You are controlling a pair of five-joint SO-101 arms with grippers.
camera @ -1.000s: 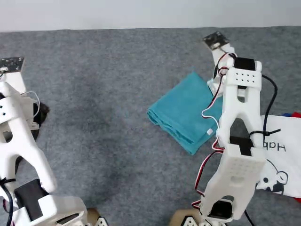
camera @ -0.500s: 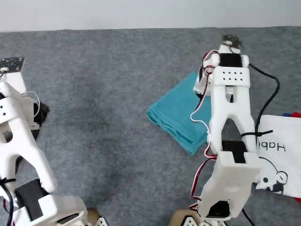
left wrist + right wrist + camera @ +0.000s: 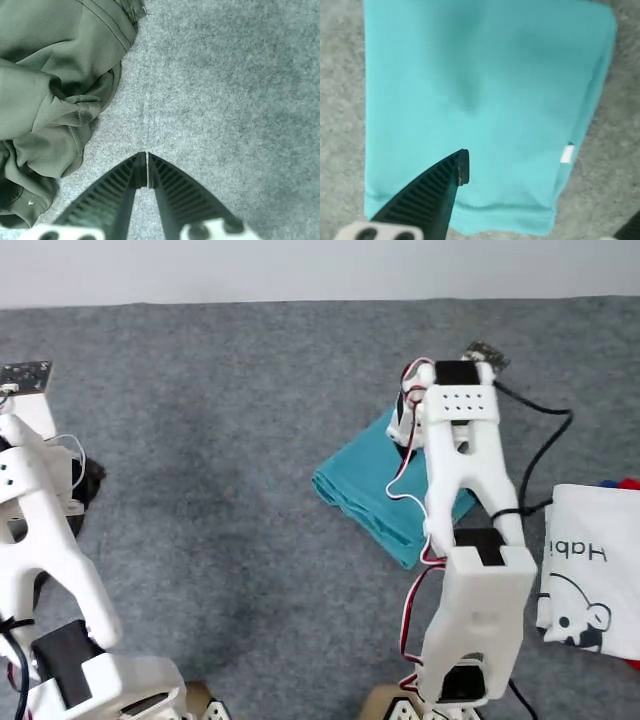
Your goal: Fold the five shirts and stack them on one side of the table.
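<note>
A folded teal shirt [image 3: 372,483] lies on the grey felt table [image 3: 220,420], right of the middle. My right arm [image 3: 460,440] stretches over its far right part. In the right wrist view my right gripper [image 3: 545,200] hovers open just above the teal shirt [image 3: 485,90], one black finger [image 3: 455,172] over the cloth. A white printed shirt [image 3: 590,570] lies at the right edge. My left gripper [image 3: 147,170] is shut and empty over bare felt, beside a crumpled black shirt [image 3: 50,85].
Bits of red and blue cloth [image 3: 620,483] peek out at the right edge behind the white shirt. The left arm [image 3: 45,540] stands along the table's left edge. Bare felt spreads across the middle and the far side.
My right arm has swung leftward, from beside the teal shirt's right edge to over it, uncovering more of the white shirt. The left arm has stayed still.
</note>
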